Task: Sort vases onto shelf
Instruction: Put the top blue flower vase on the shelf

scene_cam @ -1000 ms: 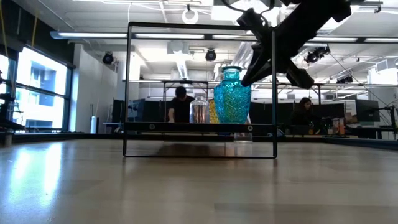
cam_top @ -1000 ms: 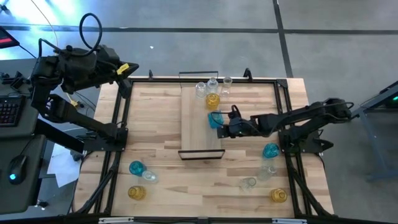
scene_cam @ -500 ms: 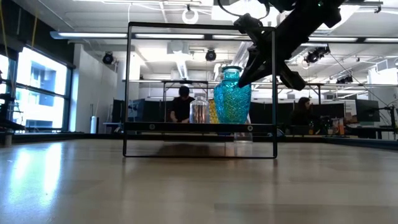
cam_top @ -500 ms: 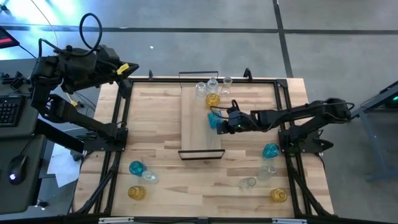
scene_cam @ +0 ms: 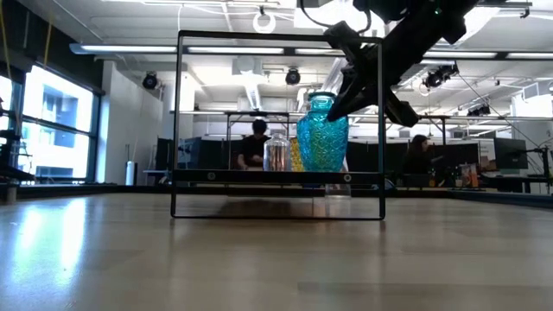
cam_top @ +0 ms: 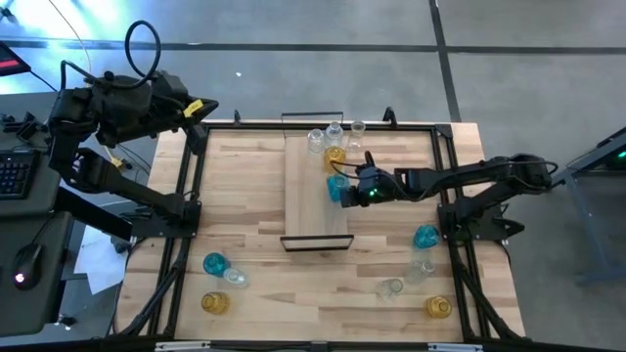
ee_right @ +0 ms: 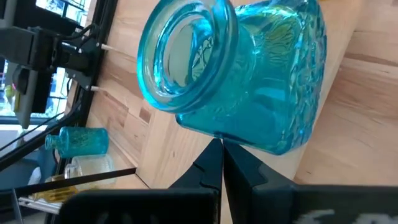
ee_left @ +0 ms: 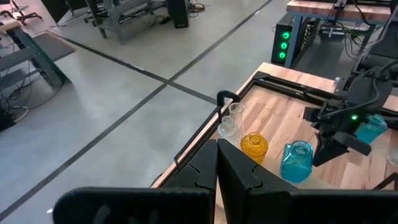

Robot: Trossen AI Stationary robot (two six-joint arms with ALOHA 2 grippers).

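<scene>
Seemingly right gripper (cam_top: 344, 188) fingers closed, against teal vase (cam_top: 337, 188) on shelf (cam_top: 311, 210).

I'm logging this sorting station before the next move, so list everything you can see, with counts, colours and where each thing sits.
shelf: one, light wood with black frame, table centre.
teal vases: three; one on the shelf, one on the table's right side, one on its left.
amber vases: three; one on the shelf, two low in the high view, left and right.
clear vases: about six; three at the shelf's upper end, the rest on the table's left and right.
table: one, wooden.
people: two, in the room behind.
left gripper: shut, off the table's upper left corner.
right gripper: shut, against the shelf's teal vase.
</scene>
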